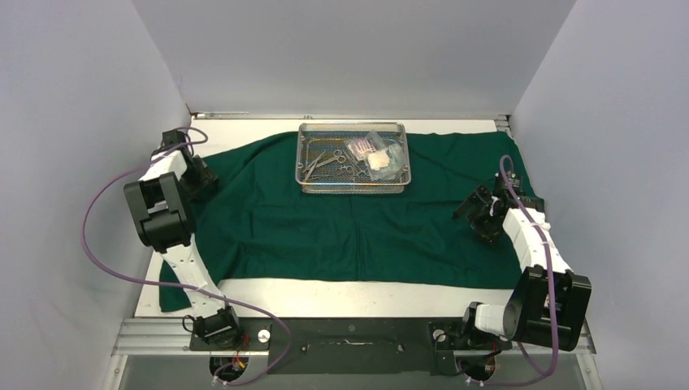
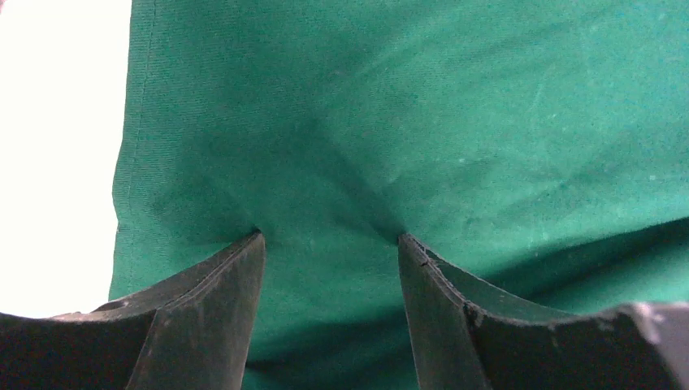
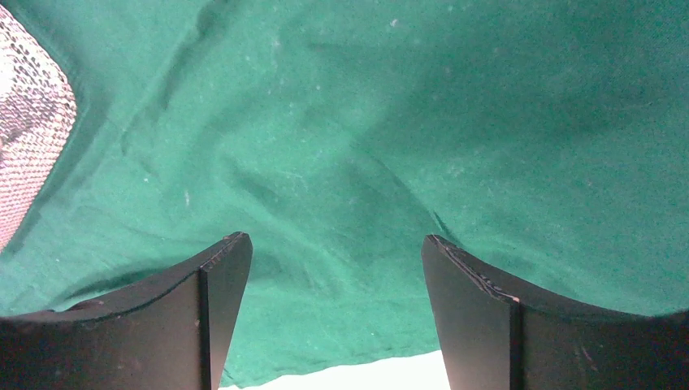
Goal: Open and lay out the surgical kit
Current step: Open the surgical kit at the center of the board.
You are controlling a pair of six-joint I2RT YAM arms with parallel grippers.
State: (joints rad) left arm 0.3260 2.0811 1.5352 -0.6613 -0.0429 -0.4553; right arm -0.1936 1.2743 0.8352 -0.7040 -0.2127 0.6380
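Note:
The dark green drape lies spread over the table. The silver wire-mesh tray stands on its far middle part and holds ring-handled forceps, tweezers and clear gauze packets. My left gripper is open, its fingertips pressed on the drape near its left edge. My right gripper is open and empty just above the drape at the right; a corner of the tray shows in the right wrist view.
White table surface shows in front of the drape and along the far edge. Grey walls enclose the left, right and back. A drape corner hangs toward the front left by the left arm.

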